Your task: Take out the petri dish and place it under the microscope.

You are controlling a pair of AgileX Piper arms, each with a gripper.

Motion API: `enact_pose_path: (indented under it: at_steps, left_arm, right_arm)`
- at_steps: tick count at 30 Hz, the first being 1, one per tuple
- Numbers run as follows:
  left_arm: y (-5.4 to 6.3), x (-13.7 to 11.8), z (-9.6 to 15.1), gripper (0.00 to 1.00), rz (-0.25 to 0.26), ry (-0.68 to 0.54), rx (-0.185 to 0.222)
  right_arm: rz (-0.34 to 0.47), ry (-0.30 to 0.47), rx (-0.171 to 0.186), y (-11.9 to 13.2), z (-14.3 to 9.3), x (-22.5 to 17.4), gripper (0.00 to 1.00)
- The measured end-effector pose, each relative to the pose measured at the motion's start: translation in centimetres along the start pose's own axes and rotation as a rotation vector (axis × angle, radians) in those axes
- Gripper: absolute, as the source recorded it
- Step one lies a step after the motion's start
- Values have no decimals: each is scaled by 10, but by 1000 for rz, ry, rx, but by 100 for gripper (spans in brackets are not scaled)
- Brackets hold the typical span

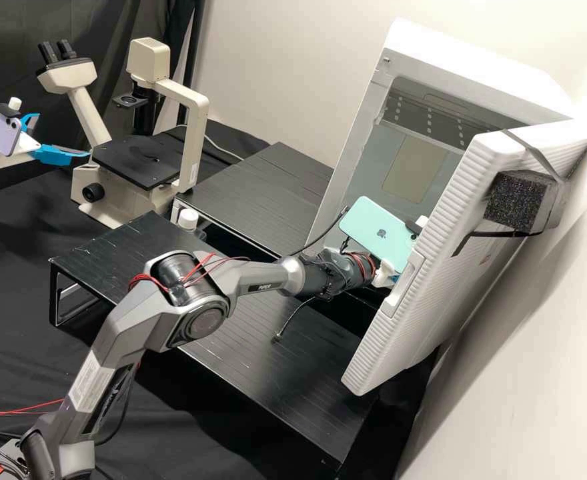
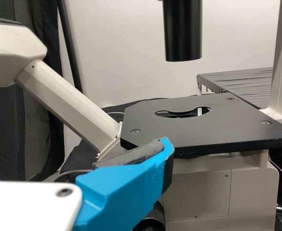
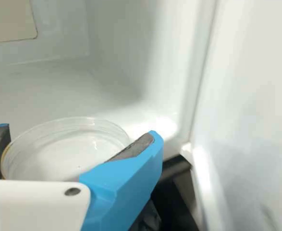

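In the high view my left gripper [image 1: 63, 135] stands open beside the microscope [image 1: 185, 133], in front of its black stage [image 1: 137, 160]. The left wrist view has my left gripper [image 2: 76, 144] near the edge of the stage [image 2: 208, 126], nothing between its fingers. My right gripper [image 1: 385, 275] is at the mouth of the white incubator [image 1: 410, 57], its fingertips hidden by the door. In the right wrist view a clear round petri dish [image 3: 66, 144] lies between the fingers of my right gripper [image 3: 79, 134], which is closed on it.
The incubator's door [image 1: 433, 247] stands open at the right, with a black foam block [image 1: 520, 200] on it. Black slatted stands [image 1: 260, 353] lie below the arm and beside the microscope. A white-capped bottle [image 1: 188, 220] is between them.
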Motion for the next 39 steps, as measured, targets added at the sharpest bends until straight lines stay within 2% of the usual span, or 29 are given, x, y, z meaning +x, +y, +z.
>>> enact_pose_path:
  at_steps: [11,18,21,31,39]
  left_arm:
    - [0,0,0,100,0,0,0]
    - [0,0,0,100,0,0,0]
    - [0,0,0,100,0,0,0]
    - [0,0,0,100,0,0,0]
    - [0,0,0,100,0,0,0]
  right_arm:
    - [-5,11,4,6,-3,-33,0]
    - [-73,56,11,-5,-4,-71,0]
    - [-104,86,1,-10,-4,-93,0]
    - [-239,306,-57,-36,-15,-163,0]
    - [-365,472,-129,-82,-47,-205,0]
